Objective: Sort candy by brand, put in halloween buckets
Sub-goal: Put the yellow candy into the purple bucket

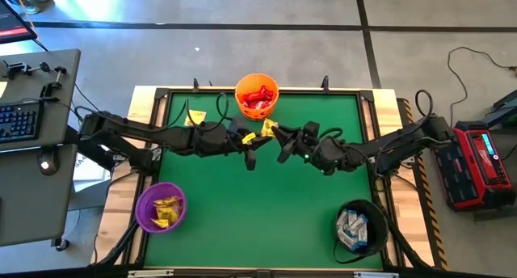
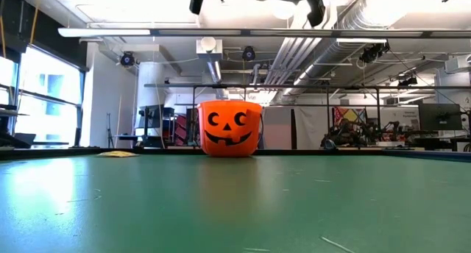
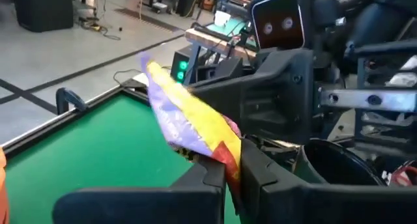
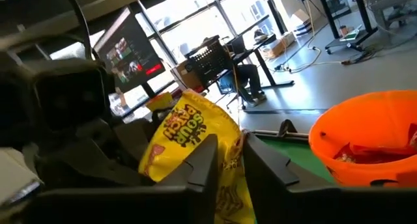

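Yellow packet (image 3: 189, 123) nearest lens, pinched by left gripper (image 3: 233, 175); right gripper (image 4: 229, 160) flanks same packet, grip unclear. I release right fully, carry to purple bucket (image 1: 142, 215).

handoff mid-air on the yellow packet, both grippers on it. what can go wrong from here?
1. Both the left gripper and right gripper pinch the same yellow packet above the table; if either arm pulls away before the other lets go, the wrapper may tear or slip.
2. The exchange sits right beside the orange bucket, which holds red packets; a dropped yellow one could land in it.
3. Another yellow packet lies unsorted on the green mat.
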### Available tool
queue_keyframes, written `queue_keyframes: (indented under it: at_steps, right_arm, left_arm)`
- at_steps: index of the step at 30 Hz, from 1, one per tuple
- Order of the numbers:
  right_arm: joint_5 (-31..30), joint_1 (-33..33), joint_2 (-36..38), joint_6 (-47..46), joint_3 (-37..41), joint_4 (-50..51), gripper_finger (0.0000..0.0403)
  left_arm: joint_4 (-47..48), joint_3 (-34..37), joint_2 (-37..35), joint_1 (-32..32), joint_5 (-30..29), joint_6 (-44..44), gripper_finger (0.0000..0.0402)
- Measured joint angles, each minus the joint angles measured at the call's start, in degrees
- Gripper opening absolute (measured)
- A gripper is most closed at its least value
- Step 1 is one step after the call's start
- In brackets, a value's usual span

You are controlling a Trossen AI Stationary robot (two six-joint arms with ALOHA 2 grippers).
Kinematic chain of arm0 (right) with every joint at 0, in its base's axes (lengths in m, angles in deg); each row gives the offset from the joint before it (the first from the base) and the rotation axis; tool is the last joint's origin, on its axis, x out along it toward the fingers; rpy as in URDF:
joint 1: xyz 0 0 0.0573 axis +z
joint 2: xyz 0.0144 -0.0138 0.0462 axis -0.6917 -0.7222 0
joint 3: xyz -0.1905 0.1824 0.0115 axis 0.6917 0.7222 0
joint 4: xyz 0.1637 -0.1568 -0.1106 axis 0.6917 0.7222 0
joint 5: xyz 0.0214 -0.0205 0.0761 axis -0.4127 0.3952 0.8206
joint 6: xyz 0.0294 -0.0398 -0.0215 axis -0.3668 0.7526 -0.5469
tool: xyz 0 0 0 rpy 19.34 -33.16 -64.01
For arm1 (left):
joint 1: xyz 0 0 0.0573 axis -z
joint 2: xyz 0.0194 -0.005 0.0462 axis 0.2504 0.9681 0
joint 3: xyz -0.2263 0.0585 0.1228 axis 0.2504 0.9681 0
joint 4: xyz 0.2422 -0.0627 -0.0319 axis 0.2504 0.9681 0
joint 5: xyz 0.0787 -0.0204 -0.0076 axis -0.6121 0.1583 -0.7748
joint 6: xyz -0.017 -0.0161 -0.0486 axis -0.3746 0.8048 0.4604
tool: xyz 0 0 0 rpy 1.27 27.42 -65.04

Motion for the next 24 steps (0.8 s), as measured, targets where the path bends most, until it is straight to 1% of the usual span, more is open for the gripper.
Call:
queue_keyframes:
  at_steps: [3,6,10,15,19,24]
  right_arm:
    - [0.0,0.0,0.0,2.5,0.0,0.5,0.0078]
    - [1.8,0.0,0.0,5.7,0.0,0.3,0.0101]
    - [3.4,0.0,0.0,5.9,0.0,0.2,0.0139]
    - [3.8,0.0,0.0,5.8,0.0,0.3,0.0176]
    - [3.8,0.0,0.0,5.9,0.0,0.3,0.0187]
    - [4.5,-0.1,0.0,6.5,0.0,0.1,0.0188]
  left_arm:
    - [2.1,-0.5,0.0,0.0,0.0,-0.3,0.0002]
    - [4.8,-0.5,-0.3,0.0,0.1,-0.3,0.0001]
    - [9.1,-0.5,-1.5,0.1,0.1,-0.7,0.0001]
    - [15.6,-0.5,-5.7,0.1,4.0,-3.2,0.0001]
    - [23.0,-0.5,-10.9,0.3,8.1,-4.0,0.0000]
    - [33.5,-0.5,-17.1,2.2,10.6,-2.8,0.0000]
